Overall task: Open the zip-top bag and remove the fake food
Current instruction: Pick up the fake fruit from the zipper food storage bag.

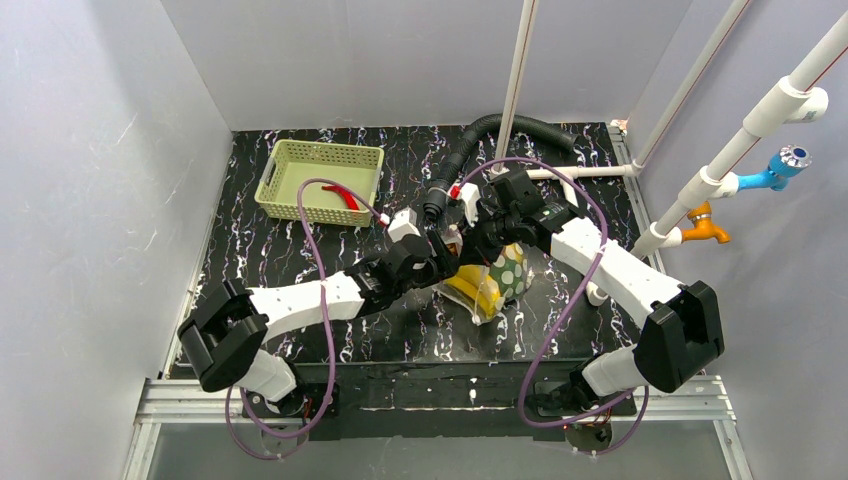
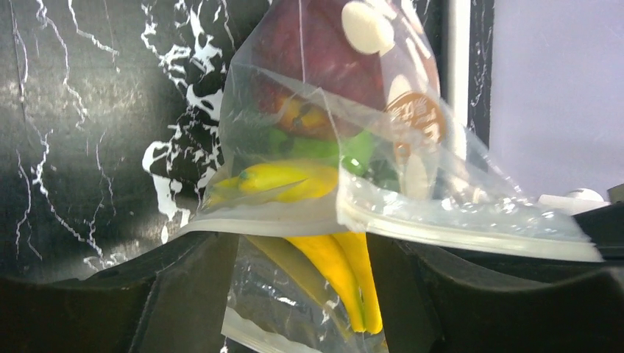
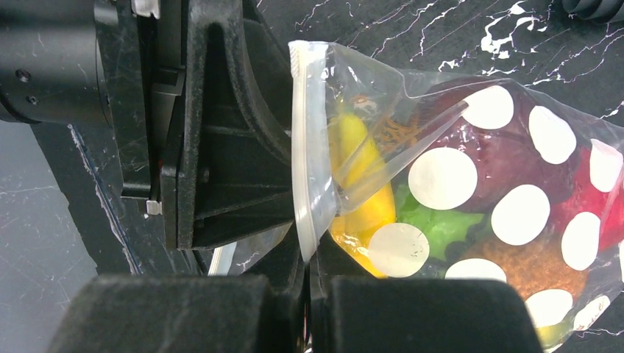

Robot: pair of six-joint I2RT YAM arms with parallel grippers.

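Observation:
The zip-top bag [image 1: 500, 275] lies mid-table, full of fake food. My right gripper [image 3: 307, 294] is shut on one lip of its zip strip [image 3: 303, 147] and holds the mouth apart. Through the spotted film [image 3: 441, 176] I see yellow, green, dark purple, red and brown pieces. My left gripper [image 2: 302, 294] is at the bag's mouth with its jaws apart. The yellow banana [image 2: 331, 265] pokes out between its fingers [image 2: 184, 294], under the raised zip strip [image 2: 456, 234]. The other lip [image 2: 250, 331] hangs below. In the top view both grippers [image 1: 440, 262] [image 1: 480, 238] meet at the bag's left end.
A pale green lattice basket [image 1: 275, 170] stands at the back left with a red chili [image 1: 345, 197] inside. A black corrugated hose [image 1: 500, 125] curves along the back. White pipes [image 1: 700, 190] with an orange tap [image 1: 705, 225] and a blue tap [image 1: 785, 165] run along the right.

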